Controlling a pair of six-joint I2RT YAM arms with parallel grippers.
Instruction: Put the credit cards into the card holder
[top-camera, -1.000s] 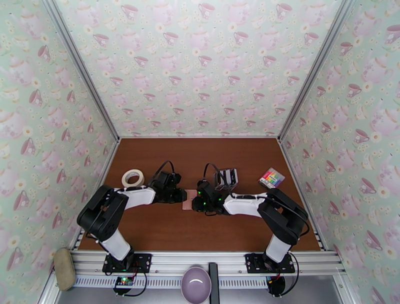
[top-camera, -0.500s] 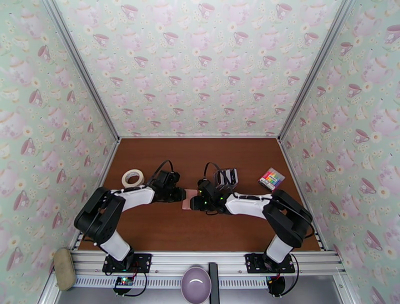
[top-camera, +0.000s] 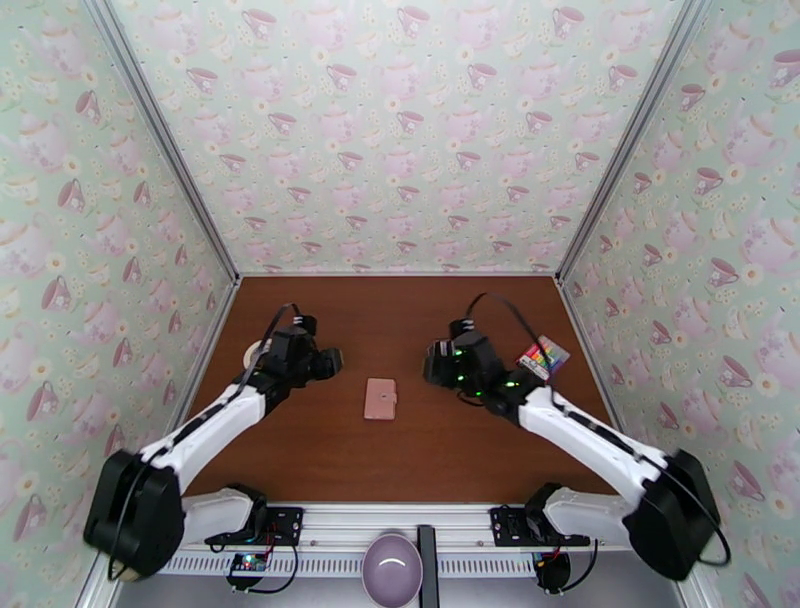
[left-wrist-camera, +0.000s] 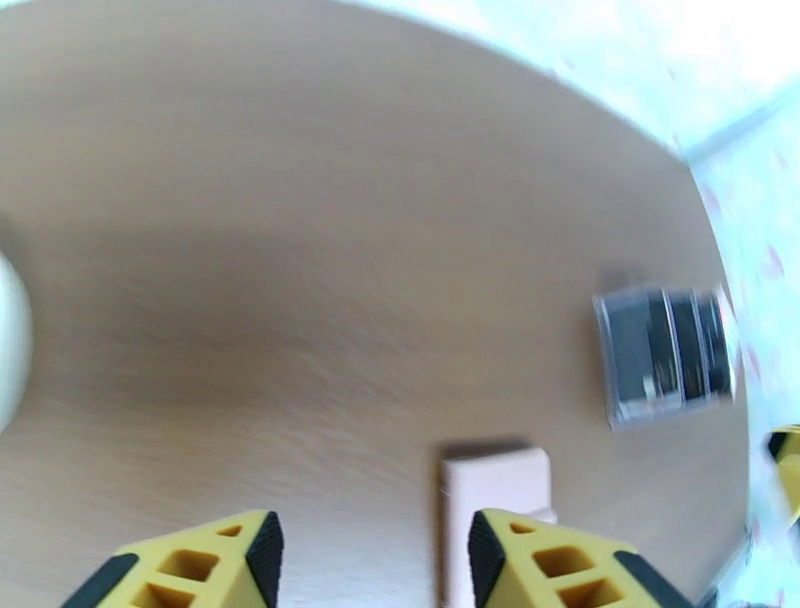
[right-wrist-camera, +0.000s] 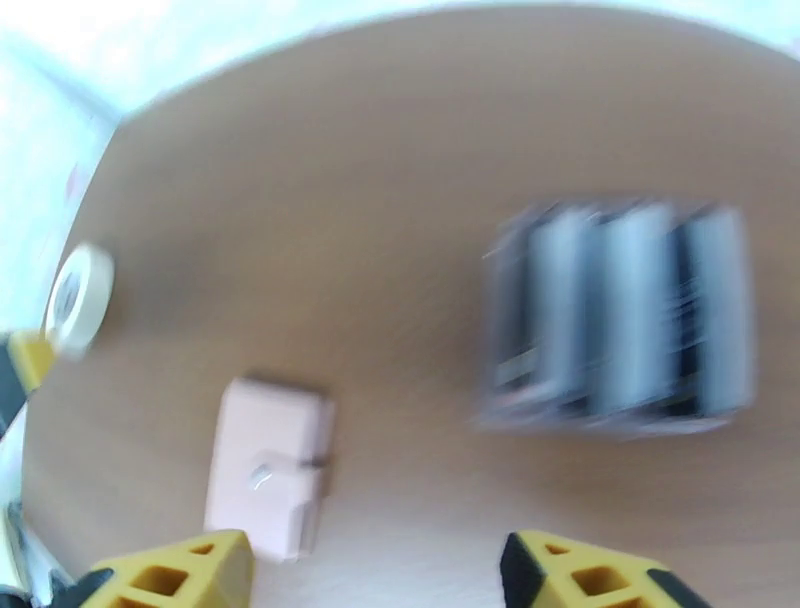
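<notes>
The pale pink card holder lies shut and flat mid-table, its snap tab showing in the right wrist view; its end shows in the left wrist view. The credit cards stand as a blurred row of dark and pale edges in a dark stand, to the right of the card holder and apart from it. My left gripper hovers open left of the holder. My right gripper hovers open on its right, over the stand. Neither touches anything.
A roll of white tape lies at the left behind my left arm. A rainbow-striped block sits at the right near the wall. A purple bowl rests on the rail in front.
Both grippers have drawn back and up from the card holder, the left to the left, the right to the right. The holder lies uncovered in the same spot.
</notes>
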